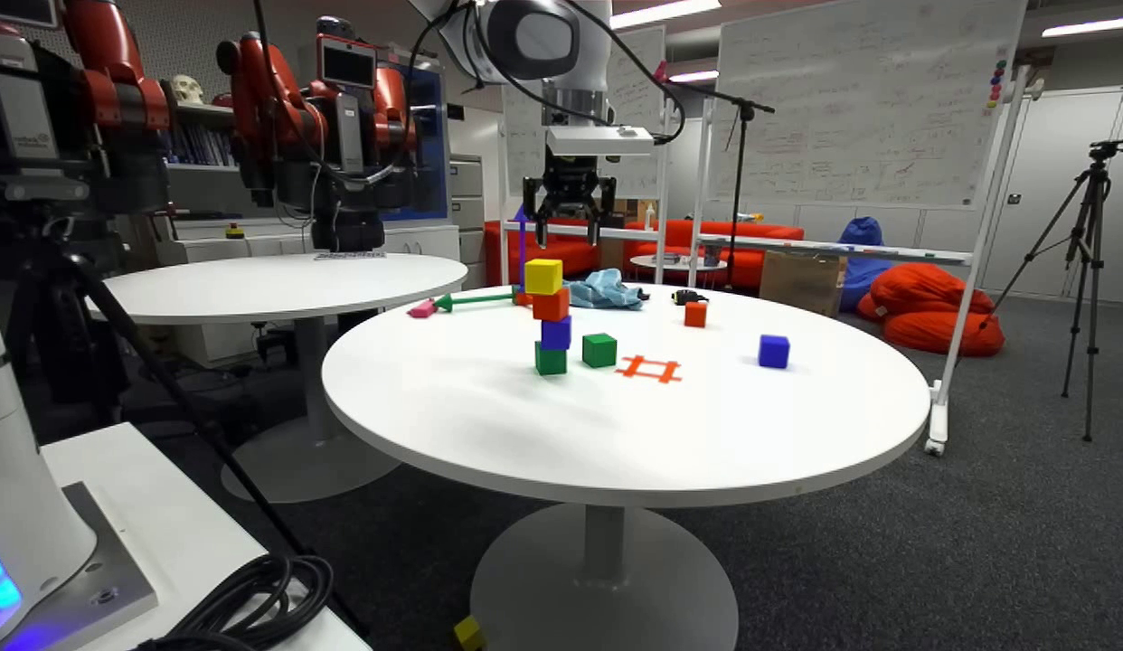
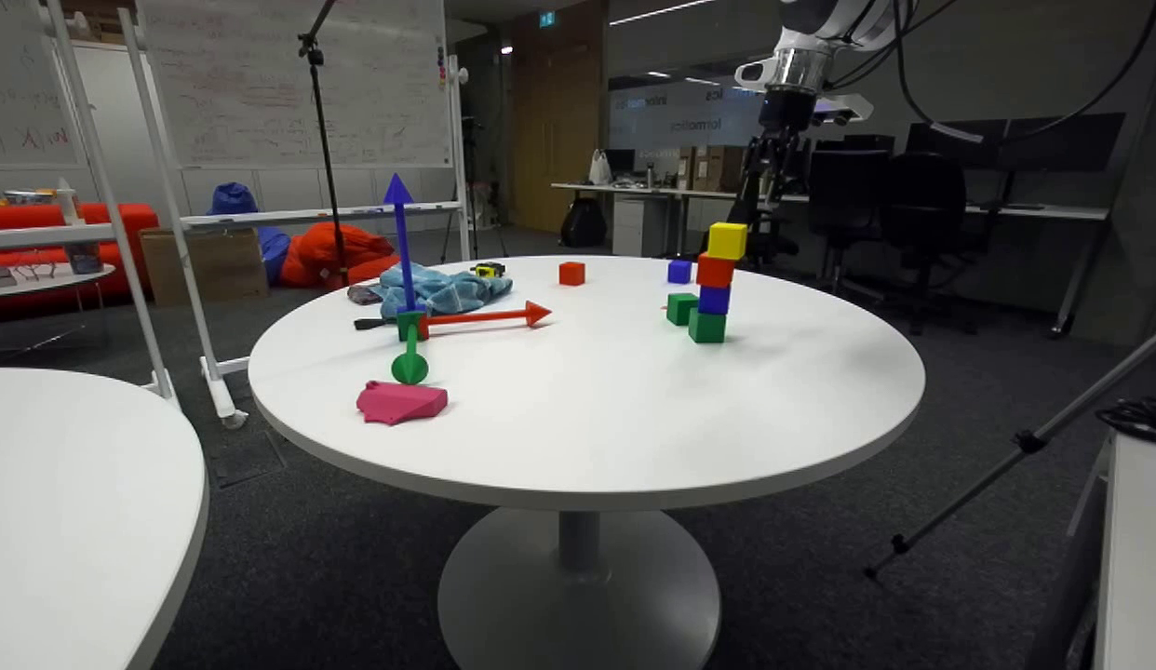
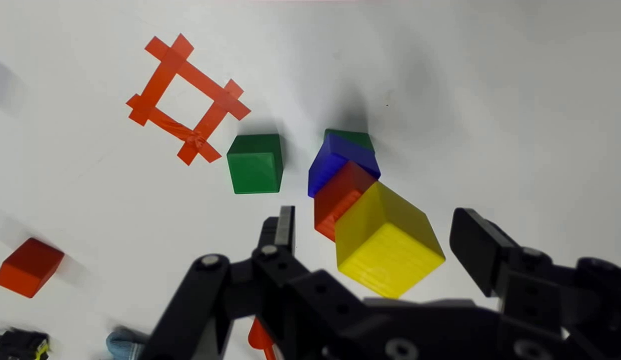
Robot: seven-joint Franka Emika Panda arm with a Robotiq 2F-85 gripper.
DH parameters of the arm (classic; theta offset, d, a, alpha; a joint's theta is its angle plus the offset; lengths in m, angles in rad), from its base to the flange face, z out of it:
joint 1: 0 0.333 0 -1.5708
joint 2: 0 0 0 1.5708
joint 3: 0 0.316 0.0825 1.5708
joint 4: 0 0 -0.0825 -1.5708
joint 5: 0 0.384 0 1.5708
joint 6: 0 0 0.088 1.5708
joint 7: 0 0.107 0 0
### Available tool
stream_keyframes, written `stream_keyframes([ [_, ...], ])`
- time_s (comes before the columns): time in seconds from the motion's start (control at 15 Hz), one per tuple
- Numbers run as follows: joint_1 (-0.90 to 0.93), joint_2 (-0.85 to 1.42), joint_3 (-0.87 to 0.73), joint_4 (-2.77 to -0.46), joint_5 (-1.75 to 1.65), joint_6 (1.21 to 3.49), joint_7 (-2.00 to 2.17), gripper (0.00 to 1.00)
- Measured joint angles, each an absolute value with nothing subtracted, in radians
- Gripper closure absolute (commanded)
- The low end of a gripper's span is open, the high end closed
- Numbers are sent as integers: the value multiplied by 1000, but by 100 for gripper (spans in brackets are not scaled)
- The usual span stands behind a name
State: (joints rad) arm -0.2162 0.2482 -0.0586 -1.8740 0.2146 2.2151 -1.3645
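My gripper (image 1: 568, 239) hangs above a tower of cubes, its fingers spread and nothing held between them. Topmost is a yellow cube (image 1: 543, 277), which appears between the open fingers in the wrist view; both exterior views show a gap above it. Under the yellow cube come a red cube (image 1: 552, 306), a blue cube (image 1: 556, 334) and, at the bottom, a green cube (image 1: 551, 359). The tower's cubes are turned and slightly offset from each other. Beside the base, apart from it, a loose green cube (image 3: 255, 167) rests on the white round table (image 1: 616, 443).
An orange tape square (image 1: 649, 369) marks the table near the loose green cube. Farther off lie a red cube (image 1: 695, 314) and a blue cube (image 1: 773, 352). A blue cloth (image 2: 448, 290), a coloured arrow frame (image 2: 404, 256) and a pink piece (image 2: 401, 402) occupy another side.
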Motion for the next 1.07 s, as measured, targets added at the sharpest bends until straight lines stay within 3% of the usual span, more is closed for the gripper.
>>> stream_keyframes([
  [0.07, -216, 248, -59, -1874, 215, 2215, -1365, 15],
  [0.13, -216, 248, -59, -1874, 215, 2215, -1365, 4],
  [0.27, -216, 249, -59, -1874, 215, 2215, -1365, 0],
  [1.07, -213, 270, -58, -1874, 213, 2215, -1365, 0],
])
